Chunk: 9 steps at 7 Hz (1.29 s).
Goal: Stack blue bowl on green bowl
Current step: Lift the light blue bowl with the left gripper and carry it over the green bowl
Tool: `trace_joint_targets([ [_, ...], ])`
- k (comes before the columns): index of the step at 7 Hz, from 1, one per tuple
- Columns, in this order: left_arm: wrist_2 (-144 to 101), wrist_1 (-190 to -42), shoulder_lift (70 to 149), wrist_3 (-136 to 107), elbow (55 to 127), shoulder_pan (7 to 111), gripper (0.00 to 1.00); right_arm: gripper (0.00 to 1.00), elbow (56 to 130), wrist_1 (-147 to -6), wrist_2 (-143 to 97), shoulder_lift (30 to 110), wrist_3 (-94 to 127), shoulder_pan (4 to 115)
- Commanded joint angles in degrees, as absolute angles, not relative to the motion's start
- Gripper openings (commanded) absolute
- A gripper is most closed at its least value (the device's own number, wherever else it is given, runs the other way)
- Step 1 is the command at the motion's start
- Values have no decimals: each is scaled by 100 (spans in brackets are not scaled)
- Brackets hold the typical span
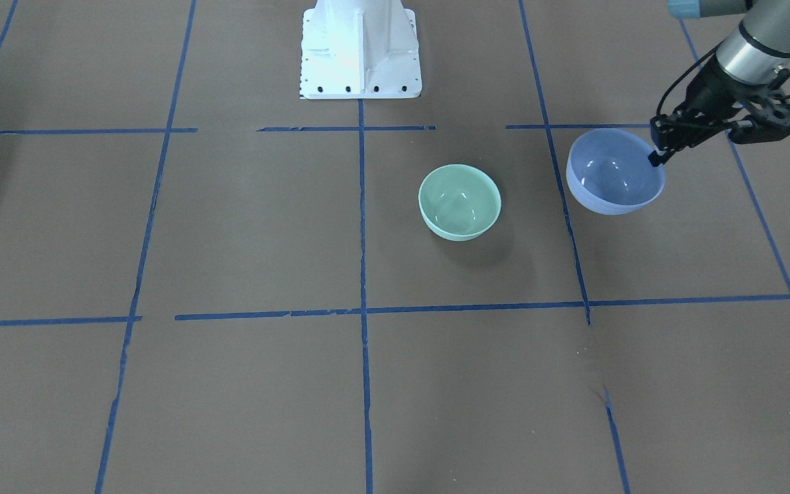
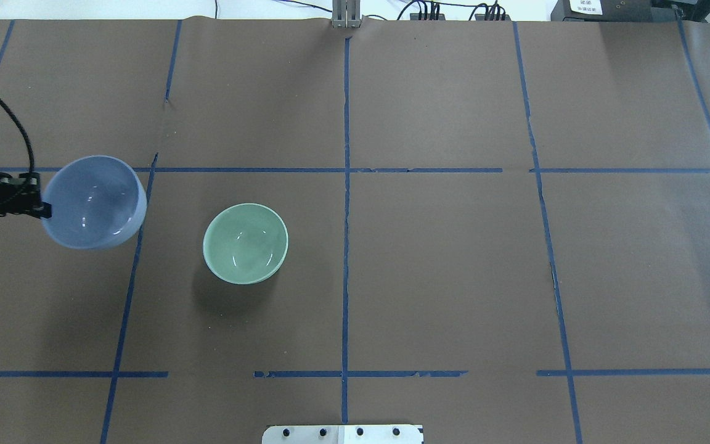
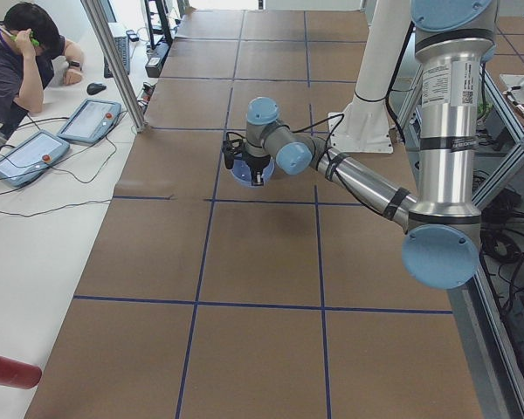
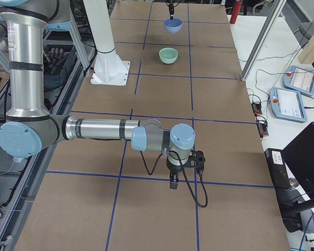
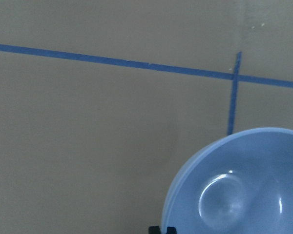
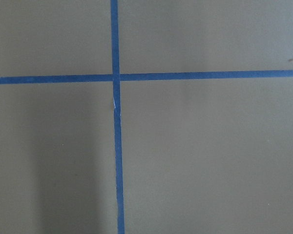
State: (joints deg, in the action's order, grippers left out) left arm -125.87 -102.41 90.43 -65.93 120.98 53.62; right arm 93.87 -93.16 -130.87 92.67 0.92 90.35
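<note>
The blue bowl (image 1: pixel 614 175) hangs well above the table, upright, to the robot's left of the green bowl (image 1: pixel 460 201). My left gripper (image 1: pixel 655 154) is shut on the blue bowl's rim on the side away from the green bowl. The overhead view shows the same: left gripper (image 2: pixel 44 209), blue bowl (image 2: pixel 93 200), green bowl (image 2: pixel 245 243) empty on the table, a clear gap between them. The left wrist view shows the blue bowl (image 5: pixel 244 190) from inside. My right gripper (image 4: pixel 174 180) shows only in the exterior right view, well above the table far from both bowls; I cannot tell its state.
The white robot base (image 1: pixel 361 51) stands at the table's robot side. Blue tape lines (image 2: pixel 346 246) cross the brown table cover. An operator (image 3: pixel 22 52) sits at a side desk with tablets (image 3: pixel 89 120). A red cylinder (image 3: pixel 9 371) lies on that desk.
</note>
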Motion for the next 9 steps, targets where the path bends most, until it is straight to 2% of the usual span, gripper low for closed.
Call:
trace_joint_targets([
  [1, -12377, -10178, 9832, -8097, 12068, 4251, 0, 100, 9387, -9316, -13087, 9272, 88, 9035],
  [4, -11691, -9967, 10730, -8779, 11314, 3692, 0, 100, 9387, -9316, -13087, 9272, 88, 9035],
  [9, -11575, -10019, 10775, -8815, 10995, 3472, 0, 100, 9387, -9316, -13087, 9272, 97, 9035],
])
